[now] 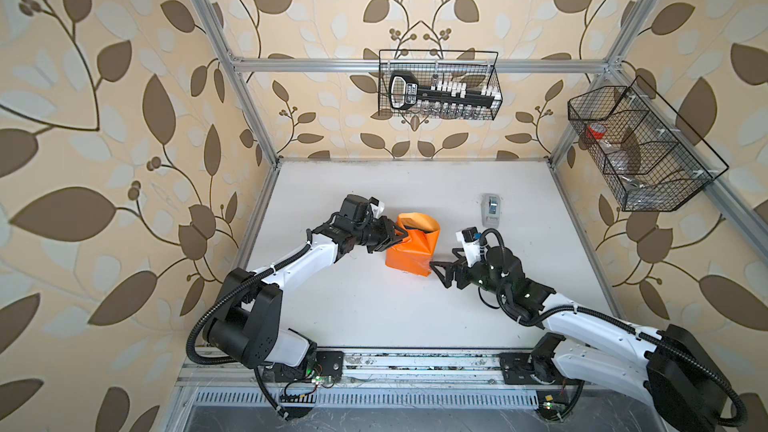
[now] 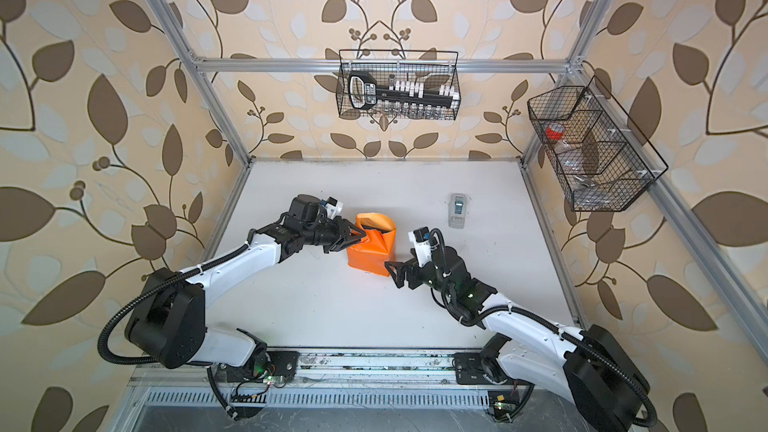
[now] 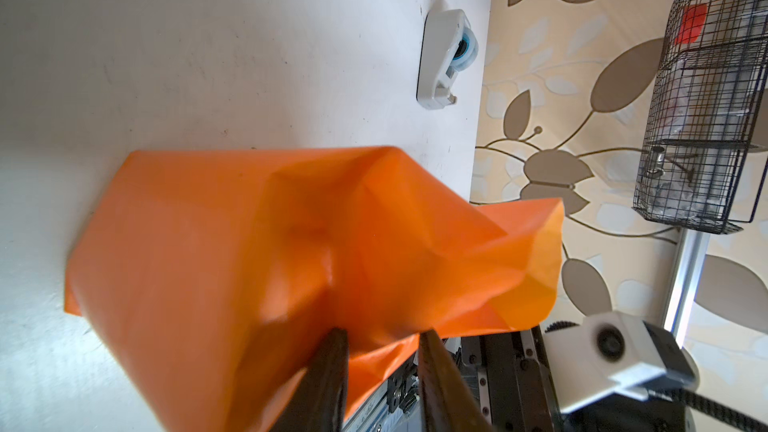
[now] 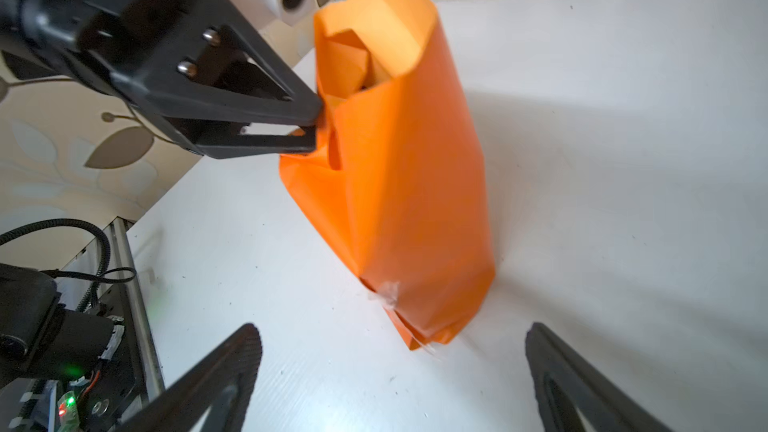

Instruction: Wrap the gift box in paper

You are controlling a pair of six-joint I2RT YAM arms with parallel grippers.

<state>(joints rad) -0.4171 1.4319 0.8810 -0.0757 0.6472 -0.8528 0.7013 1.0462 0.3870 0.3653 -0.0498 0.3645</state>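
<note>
My left claw (image 4: 316, 130) is clamped on a fold of the paper (image 1: 409, 251), at the side of the bundle near its open end. My right claw (image 1: 444, 261) stands wide apart, just beside the bundle's near end, and holds nothing.

The paper makes a loose tube resting mid-table (image 1: 374, 201). Its far end gapes, and its near end is folded shut with a scrap of tape (image 4: 388, 290) on it. I cannot see the box. I judge it sits inside, toward the closed end, where the bundle looks squarer.

This sheet looks thin and a little glossy, so I expect it to crease at once, slip between my pads and tear under a hard tug. The whole bundle seems light, and a pull would likely drag it across the smooth table rather than tighten the wrap.

I would take hold on a doubled fold at the open end, close to where the box's stiff edge should back it. One claw can pin the bundle while the other folds.
</note>
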